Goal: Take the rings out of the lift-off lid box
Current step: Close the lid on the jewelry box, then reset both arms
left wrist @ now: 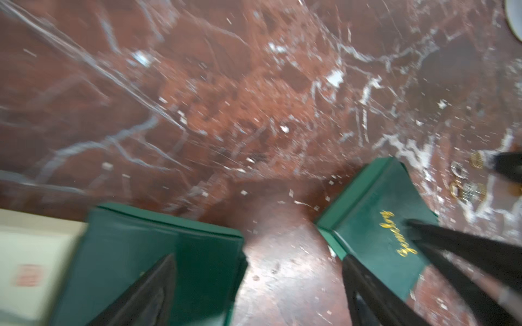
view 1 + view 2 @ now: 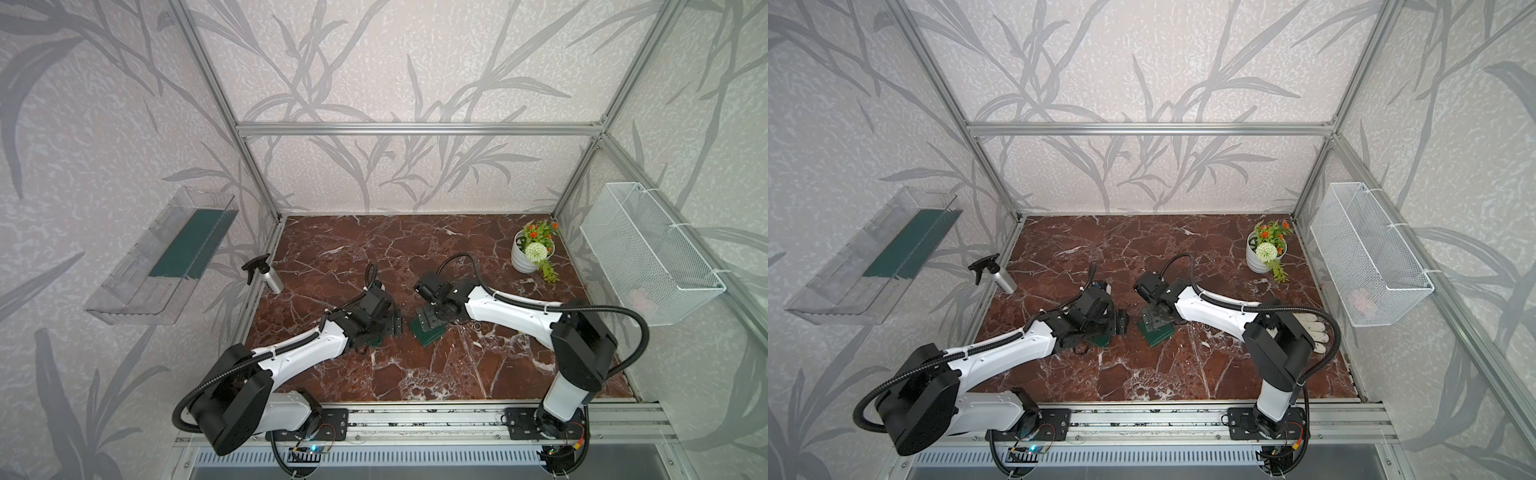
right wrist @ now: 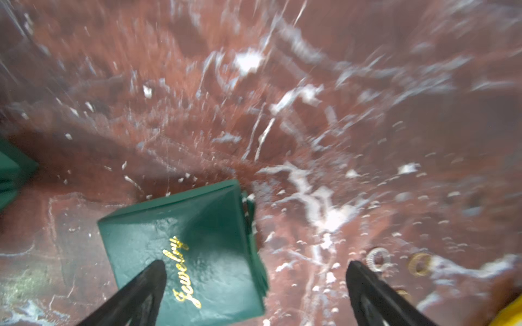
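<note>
Several small rings [image 3: 377,259] lie loose on the marble, also seen in the left wrist view [image 1: 463,183] and in a top view [image 2: 478,327]. A green box top with gold "Jewelry" lettering [image 3: 183,254] sits beside them on the table [image 2: 426,332]. My right gripper [image 3: 257,271] hangs open above it, one finger over the lettering and the other near the rings. A second green box part [image 1: 158,248] with a cream box beside it lies under my left gripper [image 1: 260,282], which is open and holds nothing. Both wrist views are blurred.
A spray bottle [image 2: 266,274] stands at the left edge of the marble. A flower pot [image 2: 530,253] stands at the back right. A wire basket [image 2: 648,253] and a clear shelf [image 2: 162,257] hang on the side walls. A white glove [image 2: 1312,332] lies behind the right arm.
</note>
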You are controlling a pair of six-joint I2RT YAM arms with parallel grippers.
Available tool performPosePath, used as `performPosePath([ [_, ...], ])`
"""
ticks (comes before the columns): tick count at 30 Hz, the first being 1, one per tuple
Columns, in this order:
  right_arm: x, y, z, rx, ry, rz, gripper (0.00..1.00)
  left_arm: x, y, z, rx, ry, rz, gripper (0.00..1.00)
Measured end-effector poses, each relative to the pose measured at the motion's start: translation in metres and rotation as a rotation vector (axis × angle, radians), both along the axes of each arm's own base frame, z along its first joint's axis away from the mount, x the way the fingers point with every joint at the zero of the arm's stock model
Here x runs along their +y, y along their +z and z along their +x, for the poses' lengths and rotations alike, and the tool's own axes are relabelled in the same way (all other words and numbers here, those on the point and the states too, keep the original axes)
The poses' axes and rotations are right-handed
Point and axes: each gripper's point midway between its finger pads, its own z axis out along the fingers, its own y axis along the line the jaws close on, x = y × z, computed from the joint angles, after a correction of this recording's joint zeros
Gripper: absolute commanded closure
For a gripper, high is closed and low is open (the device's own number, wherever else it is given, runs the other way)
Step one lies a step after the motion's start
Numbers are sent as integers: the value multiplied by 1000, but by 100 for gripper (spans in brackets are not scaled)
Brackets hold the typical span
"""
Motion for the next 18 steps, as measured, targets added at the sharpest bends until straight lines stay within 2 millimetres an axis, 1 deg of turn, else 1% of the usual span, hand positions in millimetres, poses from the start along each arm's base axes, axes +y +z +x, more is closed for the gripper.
performPosePath([
  [3,-26,33,18,-151,-59,43,1,24,27,22,-115,73,52,4],
  [5,-53,49,34,-250,-128,68,1,47,50,38,-213,138,97,3],
  [7,-82,57,46,-326,-193,68,1,74,69,52,-296,210,161,1],
  [10,-124,60,55,-419,-273,24,1,114,85,68,-382,302,303,0],
  [12,-146,62,56,-467,-313,-7,1,139,87,76,-419,361,379,1],
  [14,-169,63,52,-508,-364,-10,1,164,77,78,-413,411,455,0],
  [16,-194,63,47,-560,-427,4,1,182,69,77,-407,448,502,1],
  [18,-219,54,38,-604,-494,12,1,196,62,74,-443,478,525,0],
])
